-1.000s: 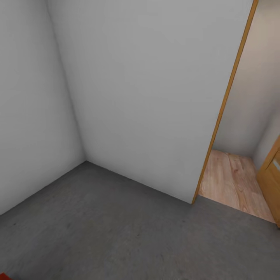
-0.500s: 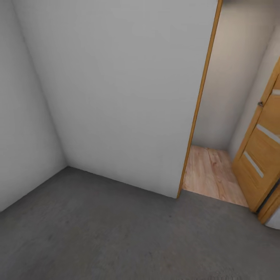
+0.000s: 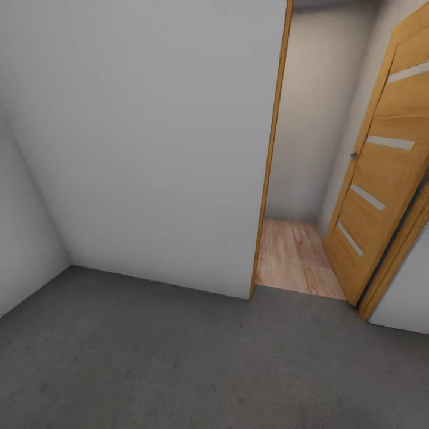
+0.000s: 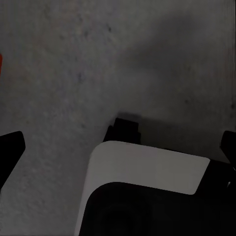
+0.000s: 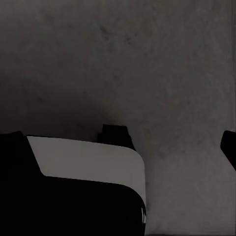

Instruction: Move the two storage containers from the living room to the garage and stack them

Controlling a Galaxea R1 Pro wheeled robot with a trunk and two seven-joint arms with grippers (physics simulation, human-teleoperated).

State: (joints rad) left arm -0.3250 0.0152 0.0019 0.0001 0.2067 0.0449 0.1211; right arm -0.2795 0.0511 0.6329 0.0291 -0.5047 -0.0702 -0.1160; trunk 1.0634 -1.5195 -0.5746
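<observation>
Garage, head view: dark grey floor [image 3: 149,363] meeting a white wall [image 3: 149,137], wood-panelled door [image 3: 381,173] standing open onto light plank flooring [image 3: 295,256]; left tool [image 4: 118,147] and right tool [image 5: 123,142] both hanging spread and empty over concrete, an orange-red sliver [image 4: 1,64] lying beyond the left tool's finger, too little showing to identify.

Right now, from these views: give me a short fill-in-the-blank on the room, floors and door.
1. The floor the robot stands on is dark grey ____.
2. Beyond the doorway, the flooring is light ____ planks.
3. The wood-panelled door at the head view's right stands ____.
4. The left wrist view shows a sliver coloured ____ at the frame's edge.

Missing words: concrete; wood; open; orange-red
</observation>
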